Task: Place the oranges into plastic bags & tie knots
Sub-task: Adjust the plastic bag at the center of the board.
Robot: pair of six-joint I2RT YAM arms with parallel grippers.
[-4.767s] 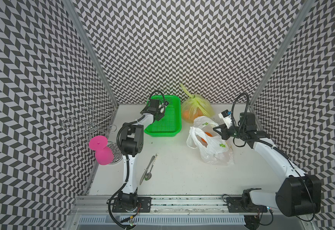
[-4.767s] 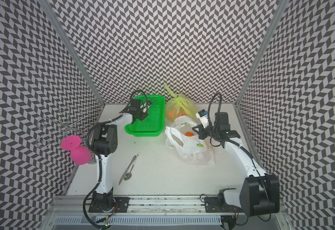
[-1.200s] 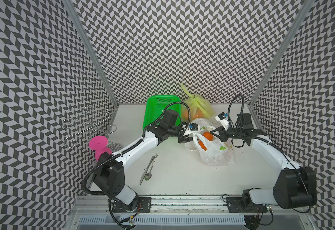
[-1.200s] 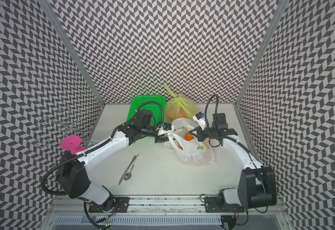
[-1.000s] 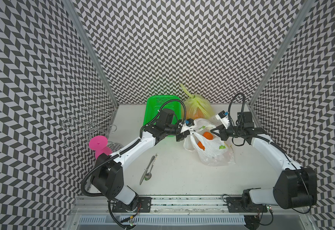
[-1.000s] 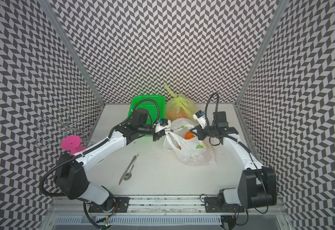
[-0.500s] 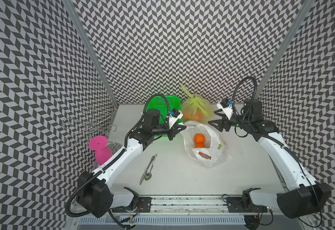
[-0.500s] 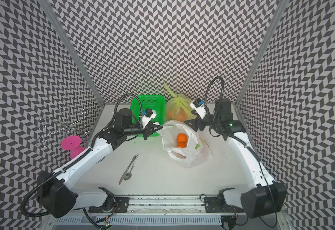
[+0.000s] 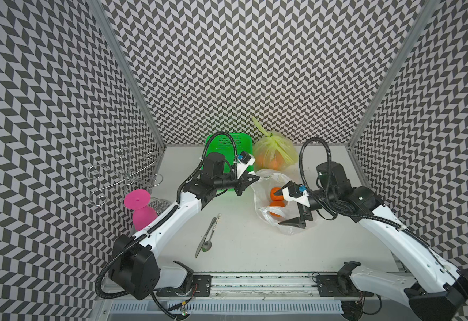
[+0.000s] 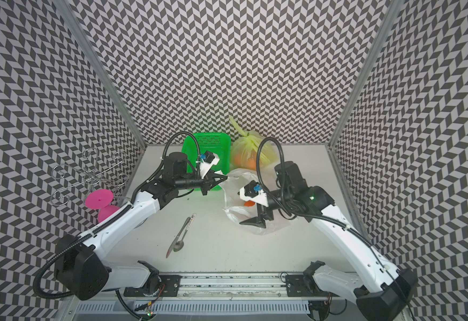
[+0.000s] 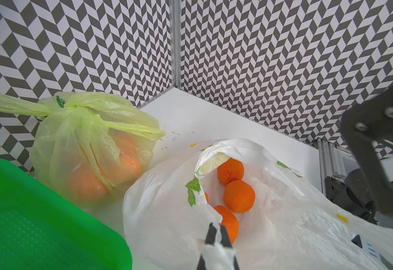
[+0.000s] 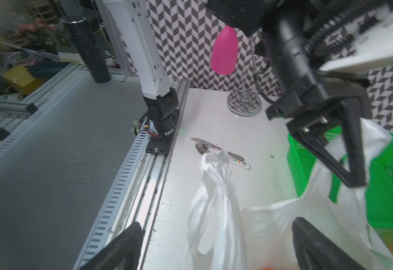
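The left jaws are clenched on one handle of the white bag (image 11: 162, 198). The right jaws, released, seem astride its free handle (image 12: 216, 187). The bag, holding oranges (image 11: 238, 196), lies just beside the green basket (image 9: 227, 141). Grasp low, leaving strip enough to tie.

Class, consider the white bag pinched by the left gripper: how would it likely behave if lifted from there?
The white bag will probably be floppy: its thin film is crumpled and sags where the left gripper pinches it. The loose oranges inside would likely roll and shift the load. Its mouth gapes, so tilting might spill them.
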